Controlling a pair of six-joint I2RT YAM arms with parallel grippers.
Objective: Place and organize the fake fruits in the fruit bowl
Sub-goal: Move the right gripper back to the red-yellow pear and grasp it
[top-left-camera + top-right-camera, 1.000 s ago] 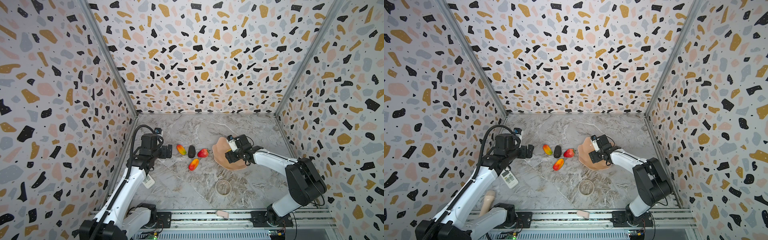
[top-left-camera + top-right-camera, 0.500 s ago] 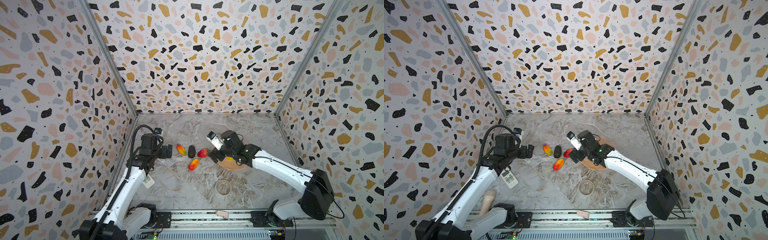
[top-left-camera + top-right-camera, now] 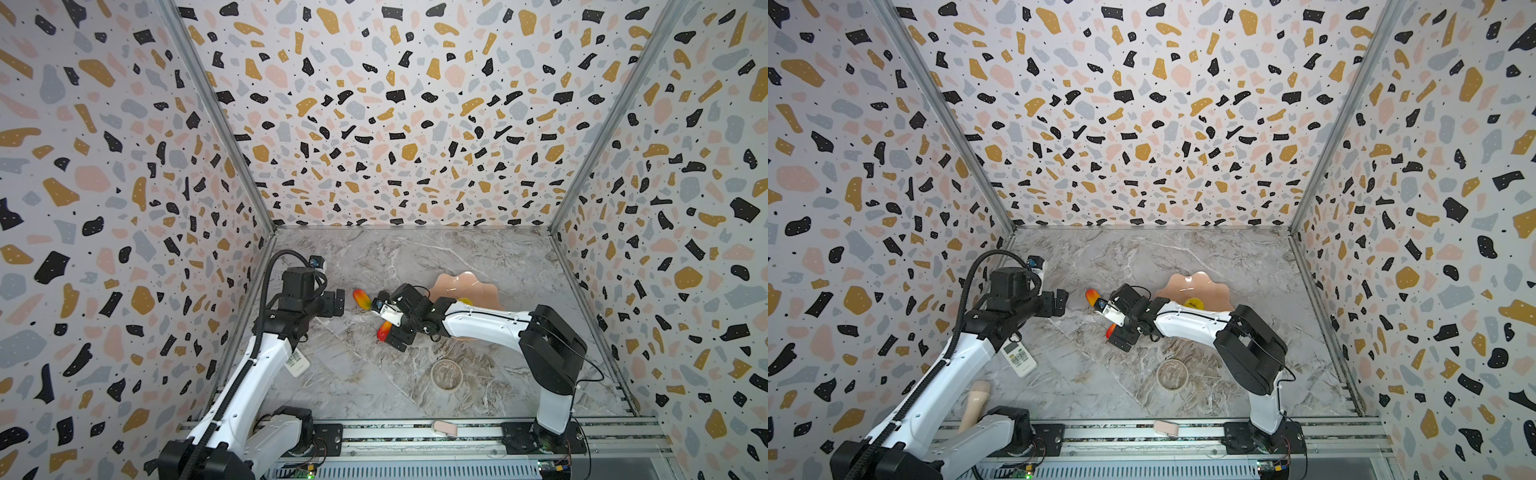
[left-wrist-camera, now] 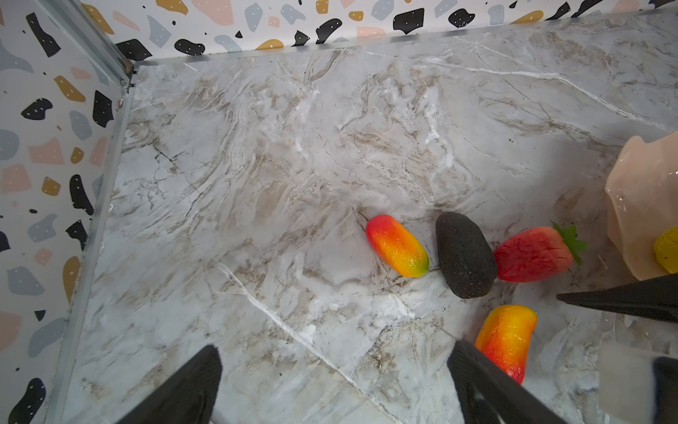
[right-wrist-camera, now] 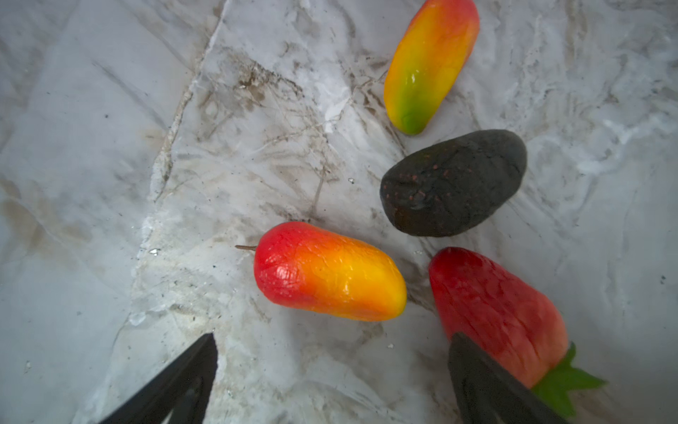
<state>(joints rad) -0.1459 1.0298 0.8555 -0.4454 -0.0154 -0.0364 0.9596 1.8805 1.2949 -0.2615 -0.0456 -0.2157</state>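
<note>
The peach-pink fruit bowl holds one yellow fruit. Left of it on the marble lie two mangoes, a black avocado and a strawberry. My right gripper hovers open just over them. One mango lies ahead of the gap, and the strawberry sits against the outside of one finger. In both top views the gripper hides the avocado and strawberry. My left gripper is open and empty, left of the fruits.
A small clear round dish stands nearer the front, right of centre. A pink piece lies on the front rail. A beige object stands by the left arm's base. Patterned walls close three sides.
My right gripper has swung left from over the bowl to above the fruits on the marble. The yellow fruit now shows in the bowl. The left arm has not moved.
</note>
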